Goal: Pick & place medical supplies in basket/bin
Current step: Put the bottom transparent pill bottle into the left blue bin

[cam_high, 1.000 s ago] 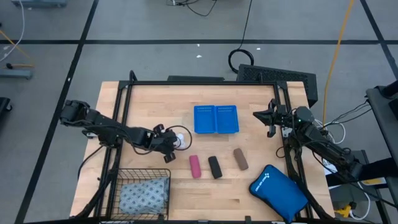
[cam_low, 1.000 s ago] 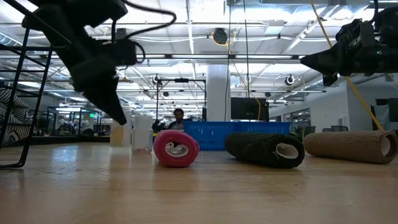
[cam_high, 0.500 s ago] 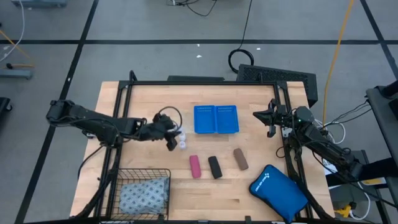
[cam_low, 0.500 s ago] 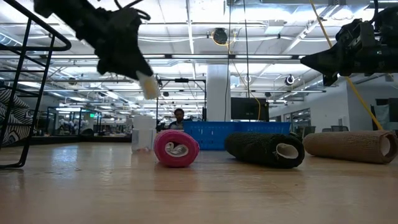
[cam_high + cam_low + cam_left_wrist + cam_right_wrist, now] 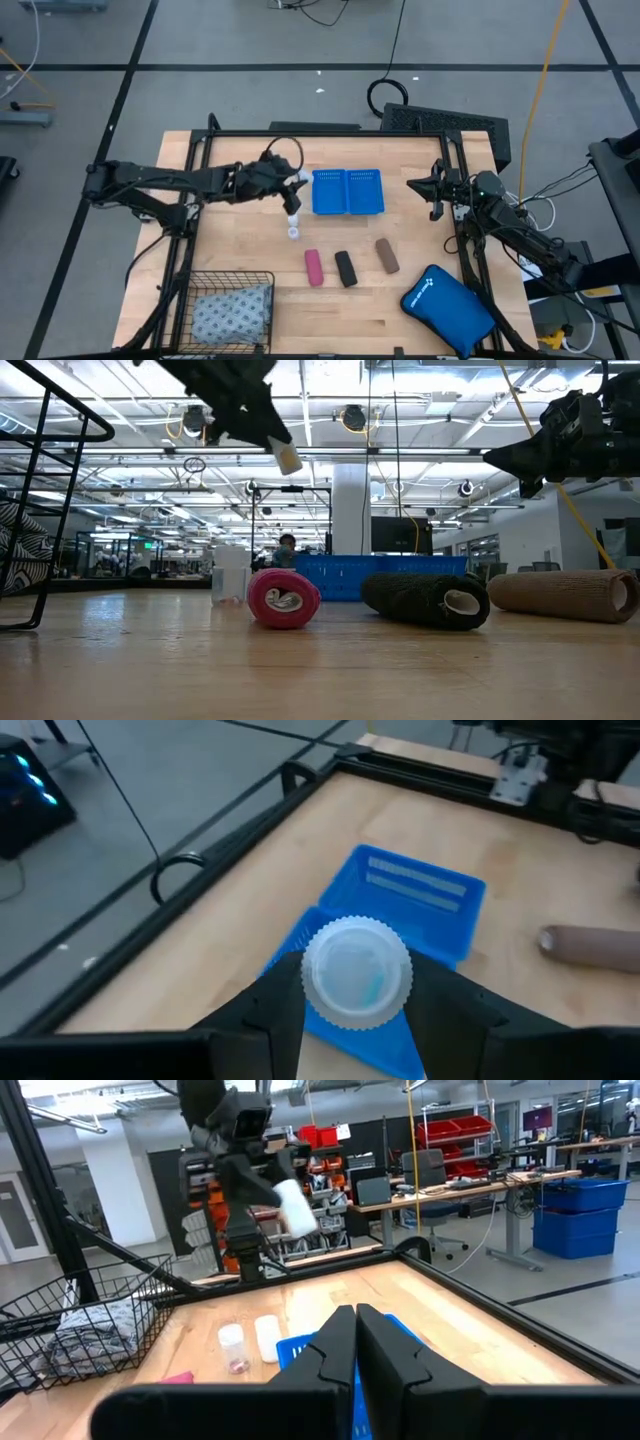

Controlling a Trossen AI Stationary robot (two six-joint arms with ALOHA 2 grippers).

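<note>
My left gripper [image 5: 292, 184] hangs above the table just left of the bright-blue two-compartment tray [image 5: 348, 191], shut on a tiny white vial [image 5: 287, 458]. Two more vials [image 5: 293, 225] stand on the wood below it. The pink roll [image 5: 314, 267], black roll [image 5: 345, 268] and brown roll [image 5: 387, 256] lie on their sides nearer the front. The grey-blue dotted pack [image 5: 232, 312] lies inside the black wire basket [image 5: 190, 283] at the near left corner. My right gripper [image 5: 432, 195] waits shut at the table's right edge. My left gripper pinches the vial between its two fingers [image 5: 275, 1005], one on each side of the body just below the ribbed cap [image 5: 356, 970], which faces the wrist camera. The vial is lifted clear of the table and shows tilted in the low view.
A large bright-blue zip pouch [image 5: 448, 308] lies at the near right corner. A black frame rail [image 5: 330, 132] runs along the far edge and down both sides. Bare wood lies between the tray and the rolls.
My left gripper has risen from the group of vials with one vial in its fingers and moved toward the far edge and the blue tray. The vial is now lifted clear. The other two vials stayed on the table. The right arm kept still.
</note>
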